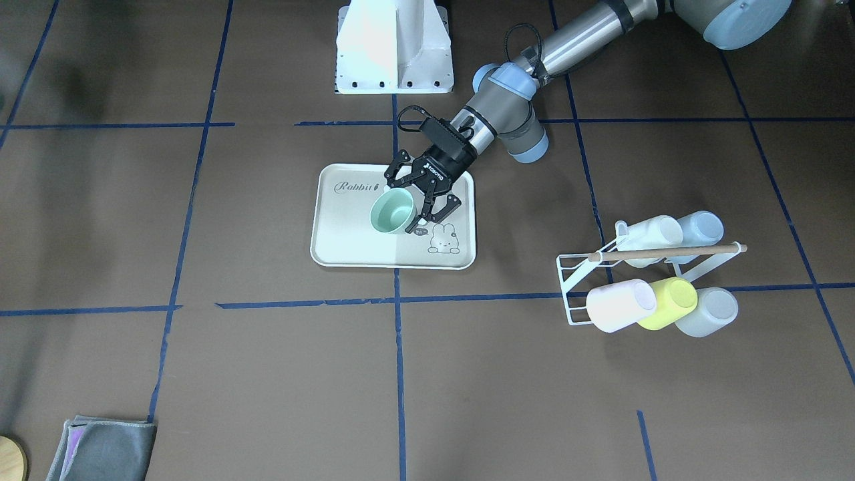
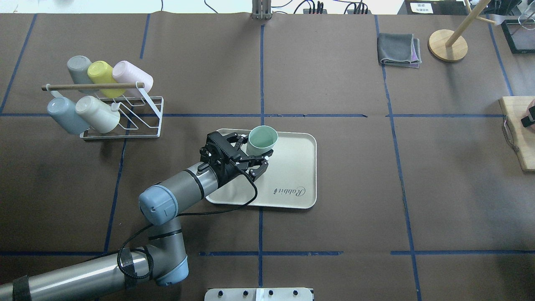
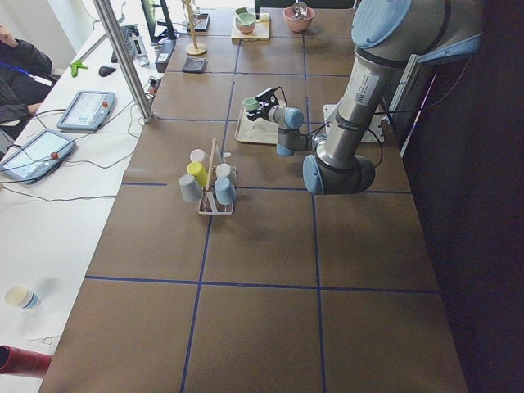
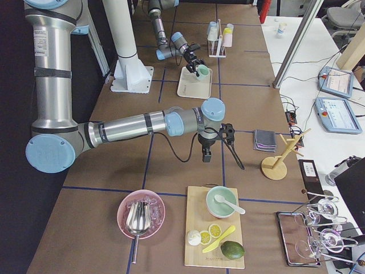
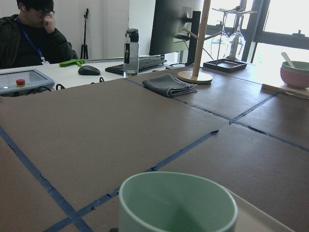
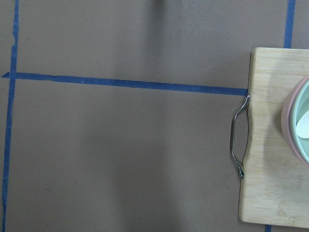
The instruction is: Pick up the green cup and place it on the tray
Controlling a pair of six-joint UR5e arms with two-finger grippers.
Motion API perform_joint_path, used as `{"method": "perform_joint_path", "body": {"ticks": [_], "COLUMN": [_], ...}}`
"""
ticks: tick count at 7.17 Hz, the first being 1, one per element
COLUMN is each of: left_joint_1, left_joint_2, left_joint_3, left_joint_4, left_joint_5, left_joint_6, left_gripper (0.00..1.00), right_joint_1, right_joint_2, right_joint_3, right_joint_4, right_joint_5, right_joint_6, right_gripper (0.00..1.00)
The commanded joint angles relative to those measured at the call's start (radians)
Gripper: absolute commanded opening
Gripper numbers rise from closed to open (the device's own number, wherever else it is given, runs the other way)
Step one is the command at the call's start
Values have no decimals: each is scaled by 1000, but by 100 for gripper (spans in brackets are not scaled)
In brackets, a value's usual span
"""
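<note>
One smooth mint cup point(image 2: 262, 140) is held just above cream rimmed tray point(image 2: 292, 167), toward its far edge, base partly hidden; left gripper point(image 2: 256, 151) is closed on it; right gripper point(image 4: 205, 153): cannot tell.

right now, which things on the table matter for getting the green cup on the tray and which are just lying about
In the job: green cup; tray, cup held just above it; left jaws, closed on the cup.
Lying about: rack of five cups; grey cloth; wooden stand; cutting board.
</note>
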Motion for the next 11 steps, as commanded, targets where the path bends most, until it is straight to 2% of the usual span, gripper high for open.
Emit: {"method": "perform_joint_path", "body": {"ticks": [1, 4, 6, 10, 11], "left_joint_1": [0, 0, 0, -2, -5], "left_joint_2": [0, 0, -6, 0, 0], "left_joint_3": [1, 1, -12, -62, -150], "left_joint_4": [1, 7, 9, 32, 143], "left_joint_5": [2, 3, 5, 3, 3], "left_joint_6": [1, 1, -4, -5, -5], "left_gripper": [67, 82, 98, 99, 99], "right_joint_1": [0, 0, 0, 0, 0], "right_joint_2": [-1, -1, -2, -1, -1], "right_joint_3": [-1, -1, -1, -1, -3], "right_joint_4": [0, 0, 0, 0, 0], "right_joint_5": [0, -1, -1, -1, -1], "right_joint_6": [0, 0, 0, 0, 0], "right_gripper": [100, 100, 100, 100, 100]}}
